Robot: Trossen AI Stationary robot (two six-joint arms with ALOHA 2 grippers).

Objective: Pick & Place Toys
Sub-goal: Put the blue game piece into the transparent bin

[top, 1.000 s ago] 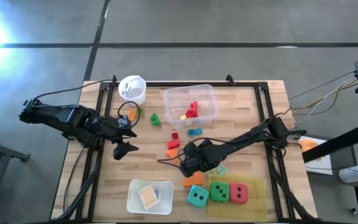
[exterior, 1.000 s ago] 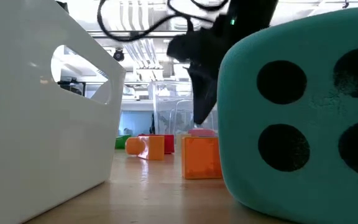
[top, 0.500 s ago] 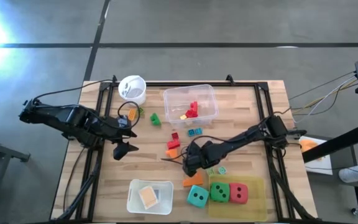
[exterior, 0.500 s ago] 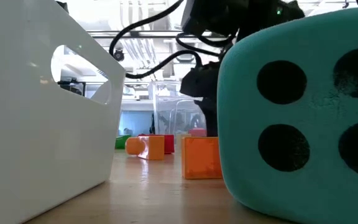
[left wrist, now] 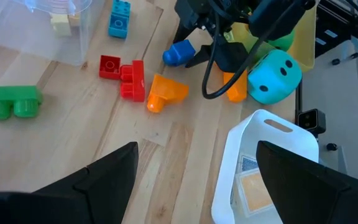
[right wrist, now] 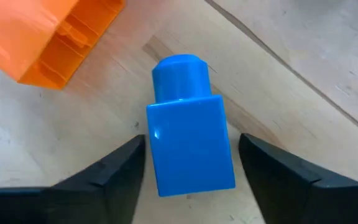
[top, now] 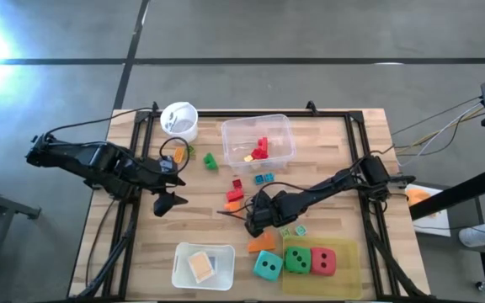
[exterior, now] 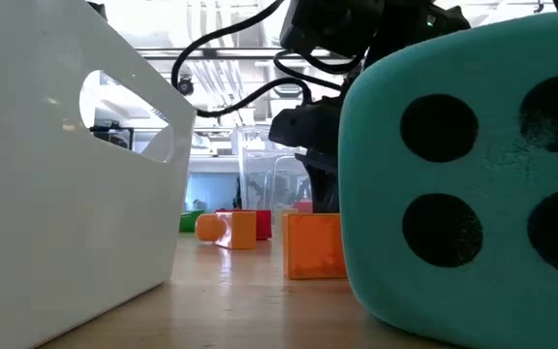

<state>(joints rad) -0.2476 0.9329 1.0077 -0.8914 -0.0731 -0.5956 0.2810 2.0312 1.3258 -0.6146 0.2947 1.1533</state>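
The right arm reaches in from the table's right edge toward the middle, its wrist low over the wood, and the right gripper (top: 253, 220) is closing on a blue block (right wrist: 190, 145) between its two fingers (right wrist: 114, 171), not yet gripping it. Only the right wrist view shows this plainly; from above the block is hidden under the gripper, while the left wrist view catches it as a blue spot (left wrist: 178, 52) at the fingertips, on the wood near an orange block (left wrist: 165, 92). The left arm waits at the table's left side, elbow bent, with the left gripper (top: 166, 203) spread wide and empty. The high view shows the clear tub (top: 285, 133) with red pieces inside, well apart from the blue block, and the teal die (top: 267, 266), green die (top: 296, 260) and red die (top: 323, 262) in a row near the front edge. At table height the teal die (exterior: 473, 174) fills the right side.
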